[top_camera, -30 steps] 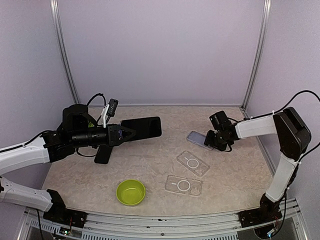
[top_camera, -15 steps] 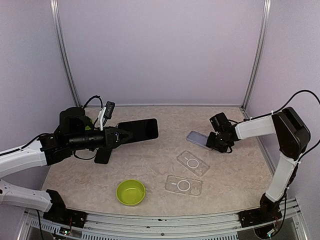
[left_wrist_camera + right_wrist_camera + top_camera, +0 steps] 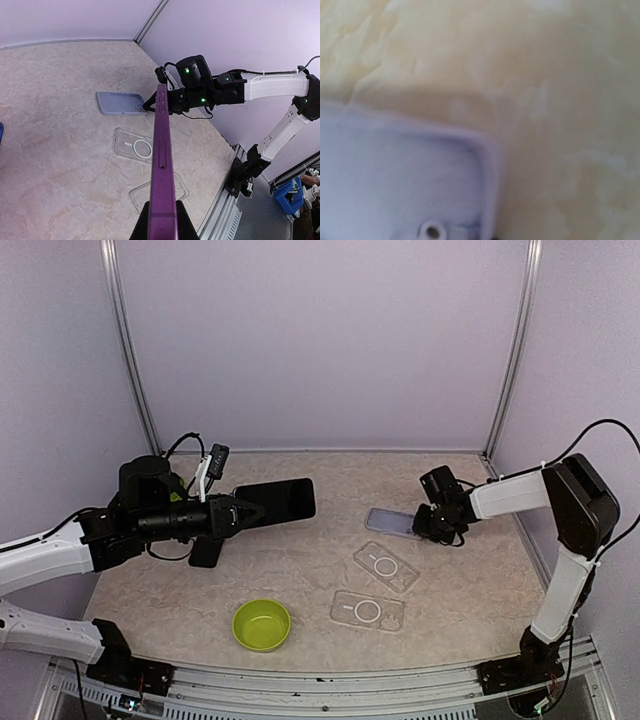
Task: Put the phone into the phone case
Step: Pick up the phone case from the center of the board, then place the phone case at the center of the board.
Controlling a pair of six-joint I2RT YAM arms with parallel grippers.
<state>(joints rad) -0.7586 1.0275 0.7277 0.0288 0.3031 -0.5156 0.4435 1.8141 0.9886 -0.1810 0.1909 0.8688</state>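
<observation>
Left claw [image 3: 252, 511] clamps phone [image 3: 282, 499]; right claw [image 3: 420, 525] closing on lilac case [image 3: 388, 521]; clear cases [image 3: 385, 566], bowl [image 3: 262, 625] near.

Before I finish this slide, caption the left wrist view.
Left gripper holds the phone edge-on above clear cases, facing the right gripper at a lavender case.

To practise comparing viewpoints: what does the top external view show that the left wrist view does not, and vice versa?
Only the top external view: the green bowl and the phone as a broad dark slab. Only the left wrist view: its thin purple edge, and a blue bin beyond the table. Both: the lilac case at the right gripper, and two clear cases.
</observation>
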